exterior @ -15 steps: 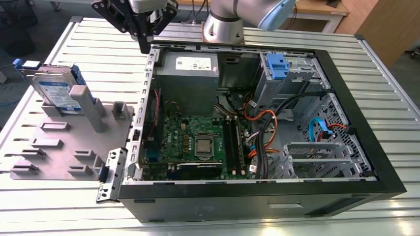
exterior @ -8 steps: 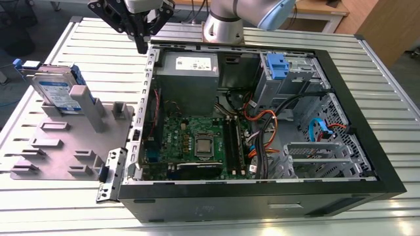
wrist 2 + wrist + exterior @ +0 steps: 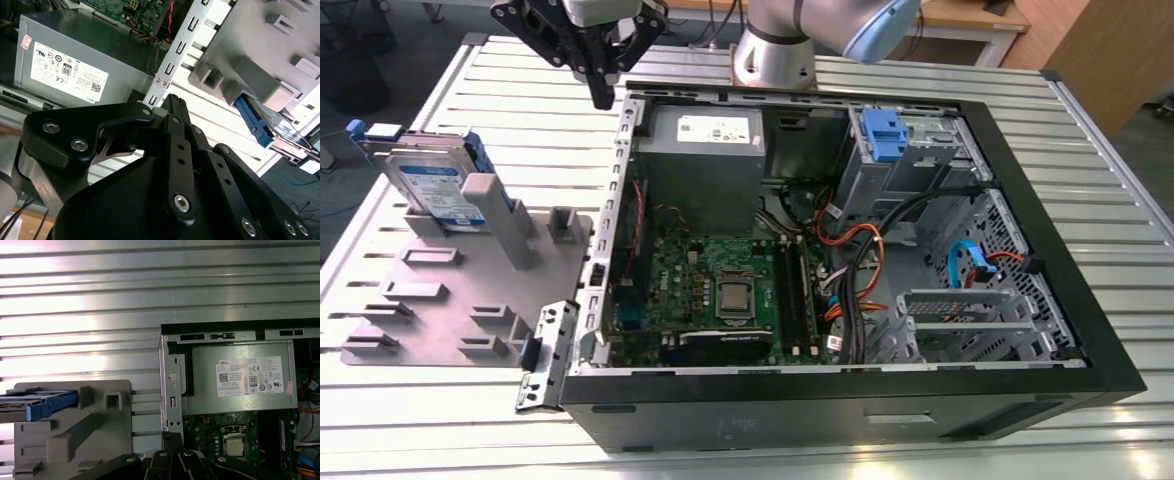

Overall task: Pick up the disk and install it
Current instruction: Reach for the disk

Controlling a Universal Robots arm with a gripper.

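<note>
The disk (image 3: 434, 185) stands on edge in a slot of the grey holder plate (image 3: 454, 310) at the exterior view's left, silver with a blue-and-white label and blue side rails. Its blue rail also shows in both wrist views (image 3: 255, 125) (image 3: 45, 405). My gripper (image 3: 600, 95) hangs above the far left corner of the open computer case (image 3: 1027, 200), well off to the exterior view's right of the disk. The black fingers (image 3: 173, 102) are shut together with nothing between them, and their tips (image 3: 172, 437) hover over the case's metal edge.
Inside the case lie a grey power-supply box (image 3: 700, 150), a motherboard (image 3: 720, 290), cables and a metal drive cage with a blue tab (image 3: 883, 135). The holder plate carries several grey blocks (image 3: 500, 215). Everything rests on a ribbed metal table (image 3: 520, 90).
</note>
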